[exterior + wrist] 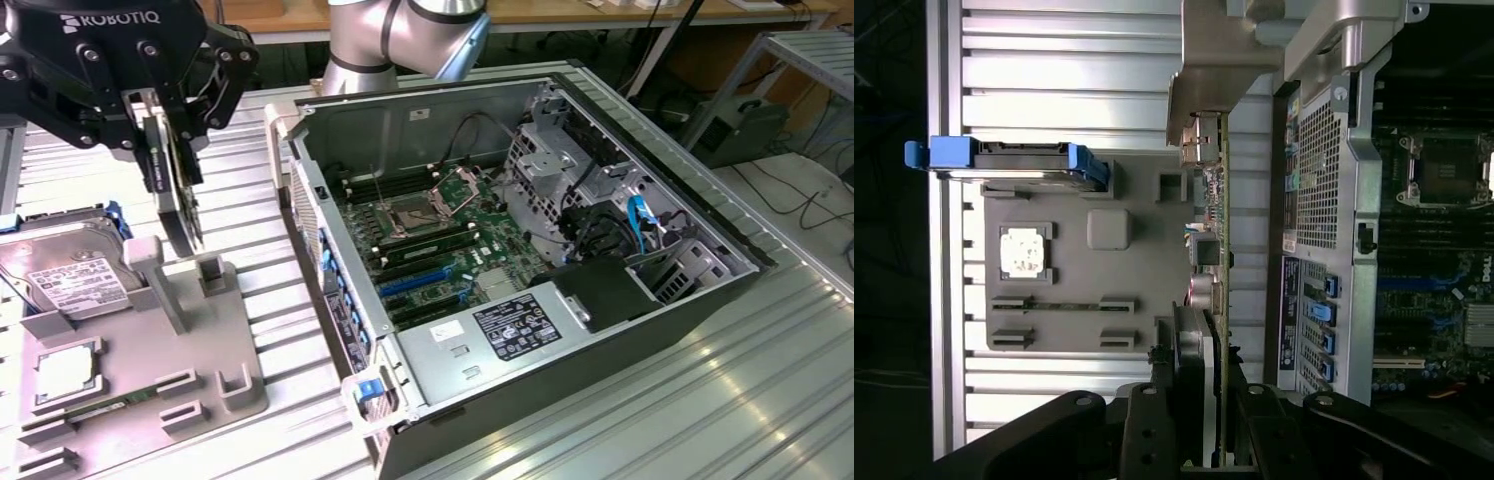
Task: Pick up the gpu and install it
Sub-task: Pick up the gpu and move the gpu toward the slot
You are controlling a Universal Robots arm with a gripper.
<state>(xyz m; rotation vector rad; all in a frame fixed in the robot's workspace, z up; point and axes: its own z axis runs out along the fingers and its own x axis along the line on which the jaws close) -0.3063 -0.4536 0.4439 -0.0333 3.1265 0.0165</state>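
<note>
The ribbed metal table (747,400) carries an open computer case (400,125), lying on its side with the motherboard (427,225) facing up. Everything else is best placed from that case. On the exterior view's left of the case, just beside its perforated end wall, sits a grey holder tray (200,340). On the side of the tray farthest from the case lies a silver hard drive (67,275) in blue rails. The gpu (174,190) hangs above the tray on edge, its board upright and roughly parallel to the case's perforated end wall. Its silvery bracket (1199,135) is at the end away from the pincer. The pincer (163,130) is clenched on the gpu, one finger on each flat face near the top edge. The card's lower edge is well above the tray's upright posts (207,270), fully clear of them. The step in hand looks like carrying the card from the tray toward the case. To do it well, I would keep the grip firm and the board vertical, and keep it well above the posts. I would also keep the bracket end from clipping the case wall, since a thin card held at one edge could swing or slip. The blue slots (420,285) inside the case are narrow, so holding the card square to them matters from here on.
</note>
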